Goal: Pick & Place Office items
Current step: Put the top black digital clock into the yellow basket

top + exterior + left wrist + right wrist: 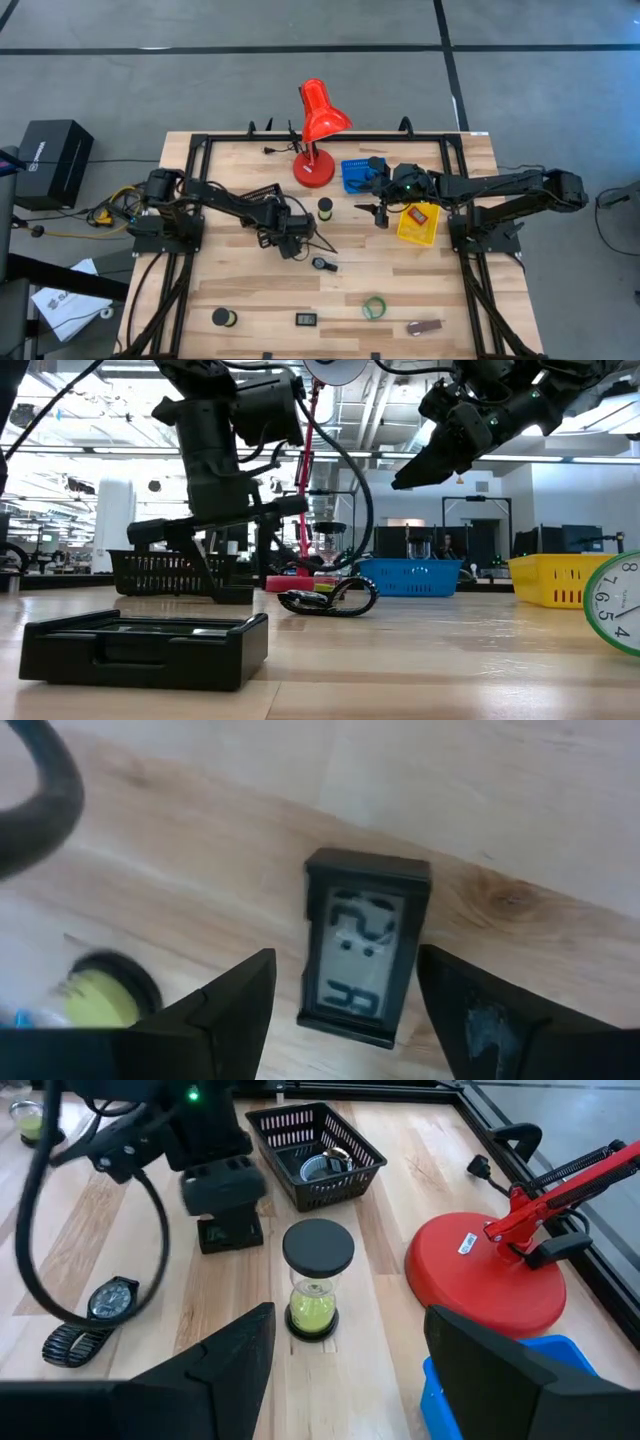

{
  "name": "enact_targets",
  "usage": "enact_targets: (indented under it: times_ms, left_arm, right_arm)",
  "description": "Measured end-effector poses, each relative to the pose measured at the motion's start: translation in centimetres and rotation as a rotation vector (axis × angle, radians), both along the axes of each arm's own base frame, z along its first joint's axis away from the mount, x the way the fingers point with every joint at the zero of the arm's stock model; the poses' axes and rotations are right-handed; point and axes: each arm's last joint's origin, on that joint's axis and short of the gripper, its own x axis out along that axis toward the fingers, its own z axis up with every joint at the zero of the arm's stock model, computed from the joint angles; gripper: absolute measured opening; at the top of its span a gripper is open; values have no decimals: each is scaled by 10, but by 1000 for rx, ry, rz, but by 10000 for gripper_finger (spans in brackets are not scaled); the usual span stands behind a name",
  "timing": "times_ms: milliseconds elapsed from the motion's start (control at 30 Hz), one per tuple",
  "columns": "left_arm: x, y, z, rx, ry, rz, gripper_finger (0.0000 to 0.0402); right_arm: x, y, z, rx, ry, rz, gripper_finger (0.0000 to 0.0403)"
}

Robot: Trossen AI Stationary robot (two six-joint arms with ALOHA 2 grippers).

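Observation:
A small black digital clock rests on the wooden table, its display turned up toward my left gripper. That gripper hovers just above it, pointing steeply down, open, one finger on either side of the clock and apart from it. My right gripper hangs open and empty in the air near the yellow tray. Beyond its fingers stands an hourglass with green sand. A wristwatch lies to the right of the left gripper.
A red desk lamp stands at the back, with a blue tray to its right and a black mesh basket to its left. Near the front edge lie another hourglass, a black device, a green-rimmed clock and a maroon oblong.

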Motion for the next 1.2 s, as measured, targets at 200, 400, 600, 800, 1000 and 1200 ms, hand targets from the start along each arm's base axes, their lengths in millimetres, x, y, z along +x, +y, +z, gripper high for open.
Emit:
enact_targets:
  times_ms: [200,400,600,800,1000,1200]
  left_arm:
    - [0,0,-2,1,19,-79,238]
    - [-1,1,-3,-14,27,-48,194]
    - [-1,12,-4,-110,5,162,156]
    - [-1,10,-4,-217,-23,373,157]
    - [0,5,-4,-309,-80,707,175]
    - [1,5,-5,-391,-105,962,175]
  right_arm:
    - [0,0,0,-17,3,9,249]
    - [0,0,0,-18,3,10,249]
    - [0,0,0,-18,2,10,249]
    - [0,0,0,-18,2,10,249]
    - [0,0,0,-18,3,10,249]
    - [0,0,0,-18,3,10,249]
